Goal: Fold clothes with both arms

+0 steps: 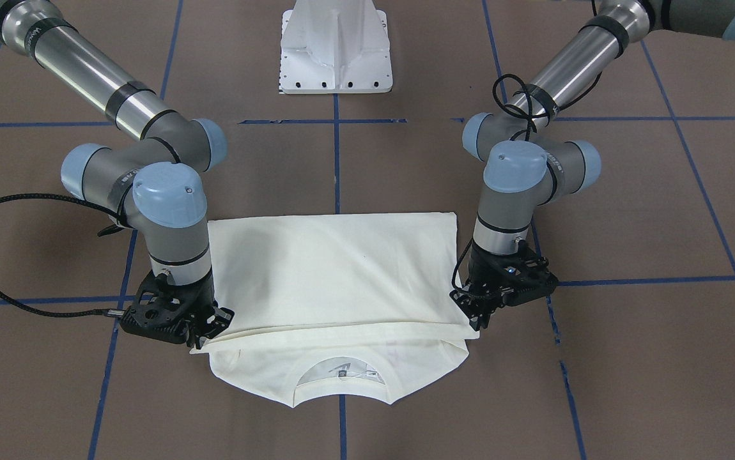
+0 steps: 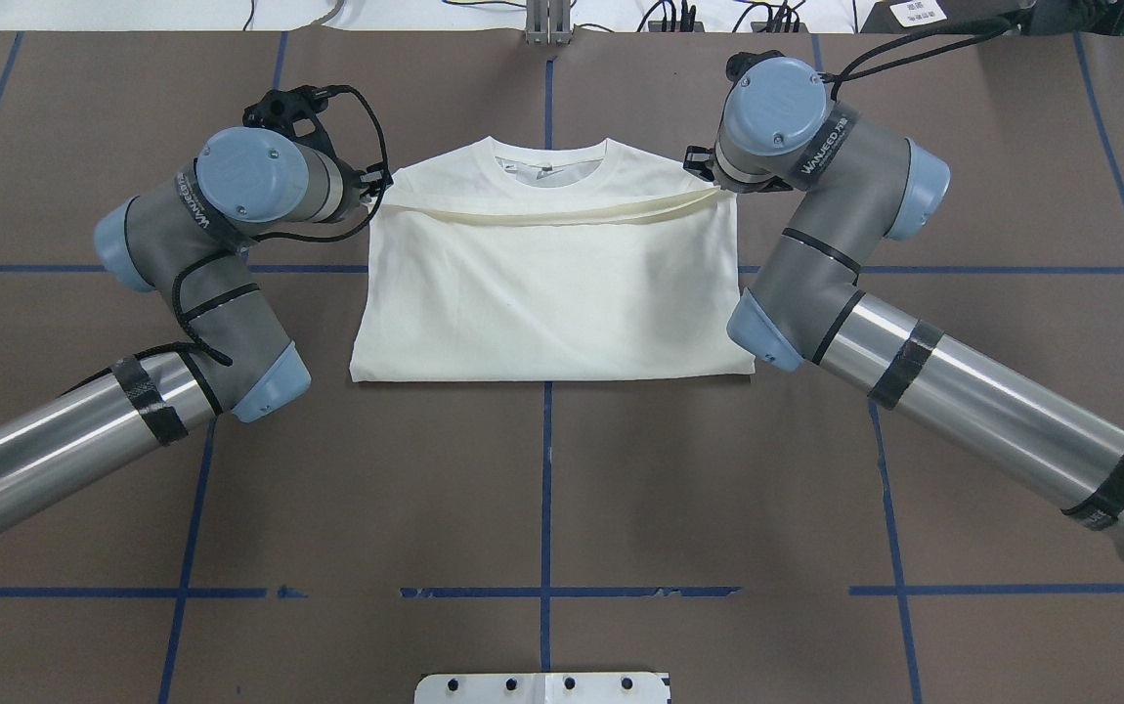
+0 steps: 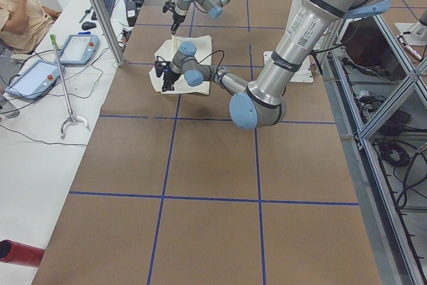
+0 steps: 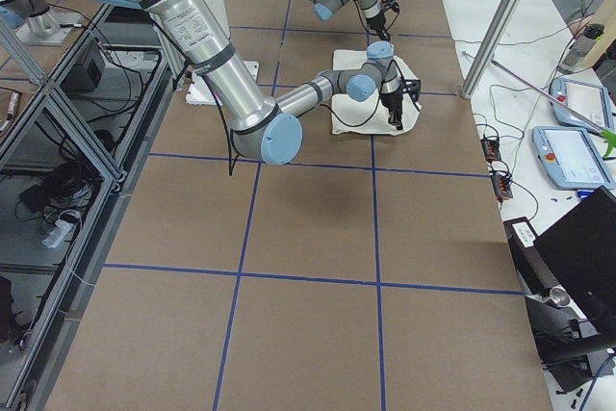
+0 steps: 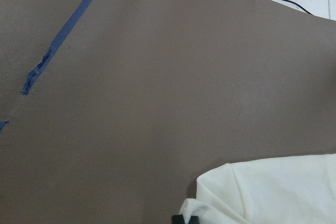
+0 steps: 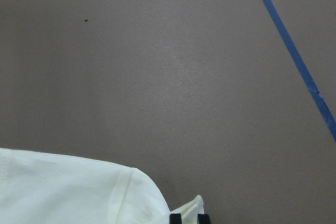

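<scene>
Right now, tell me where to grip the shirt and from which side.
Grip the shirt at the two end corners of its folded-over edge, each gripper from its own outer side. That edge sits loose and slightly raised near the collar; the rest lies flat. The left gripper and right gripper seem pinched there.

Brown table (image 1: 661,383), blue tape grid (image 1: 336,160); white pedestal base (image 1: 335,51); person (image 3: 20,8) seated.

The left arm (image 2: 220,313) and right arm (image 2: 816,264) reach forward, elbows bent outward, wrists tilted downward. The left gripper (image 1: 475,317) and right gripper (image 1: 209,327) sit low, well apart and level with each other, each pinched closed on the folded edge of the shirt (image 1: 335,268).
</scene>
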